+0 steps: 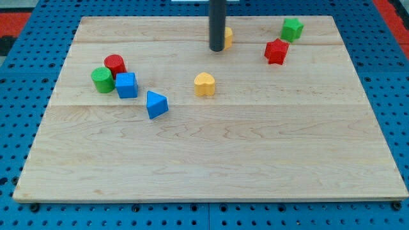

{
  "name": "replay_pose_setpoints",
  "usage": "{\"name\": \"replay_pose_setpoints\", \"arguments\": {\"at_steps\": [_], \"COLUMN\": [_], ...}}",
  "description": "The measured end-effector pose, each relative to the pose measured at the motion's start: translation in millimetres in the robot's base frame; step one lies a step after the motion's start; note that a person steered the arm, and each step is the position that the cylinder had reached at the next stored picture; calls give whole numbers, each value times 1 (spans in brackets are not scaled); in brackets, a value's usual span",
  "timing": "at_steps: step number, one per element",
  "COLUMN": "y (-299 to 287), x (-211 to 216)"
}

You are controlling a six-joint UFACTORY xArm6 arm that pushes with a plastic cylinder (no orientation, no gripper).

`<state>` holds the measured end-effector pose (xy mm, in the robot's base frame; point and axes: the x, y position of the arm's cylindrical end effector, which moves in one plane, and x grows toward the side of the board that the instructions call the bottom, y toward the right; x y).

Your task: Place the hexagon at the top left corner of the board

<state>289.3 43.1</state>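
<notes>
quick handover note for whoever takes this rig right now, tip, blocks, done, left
My tip sits near the board's top centre, in front of a yellow block, mostly hidden, presumably the hexagon; contact can't be told.
Done: nothing yet, the block is far from the top left corner of the board.
Left: get to its right side and push it left along the top edge, which looks free of blocks.

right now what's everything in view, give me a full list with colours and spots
wooden board: 1, light wood, fills most of the view
pegboard base: 1, blue, around the board
green cylinder: 1, green, view's left
red cylinder: 1, red, touching the green one
blue cube: 1, blue, right of the green cylinder
blue wedge: 1, blue, lower right of the cube
yellow heart: 1, yellow, centre
yellow block: 1, yellow, top centre, mostly hidden behind the rod
red block: 1, red, top right
green block: 1, green, top right
my tip: 1, dark, against the yellow block's left
</notes>
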Motion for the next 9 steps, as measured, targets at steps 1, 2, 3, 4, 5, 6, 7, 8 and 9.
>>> {"name": "replay_pose_setpoints", "arguments": {"at_steps": [1, 2, 3, 4, 5, 6, 7, 8, 9], "y": [31, 78, 13, -103, -49, -31, -95, -162, -76], "x": [-1, -12, -29, -32, -35, -58, -92, -64, -64]}}
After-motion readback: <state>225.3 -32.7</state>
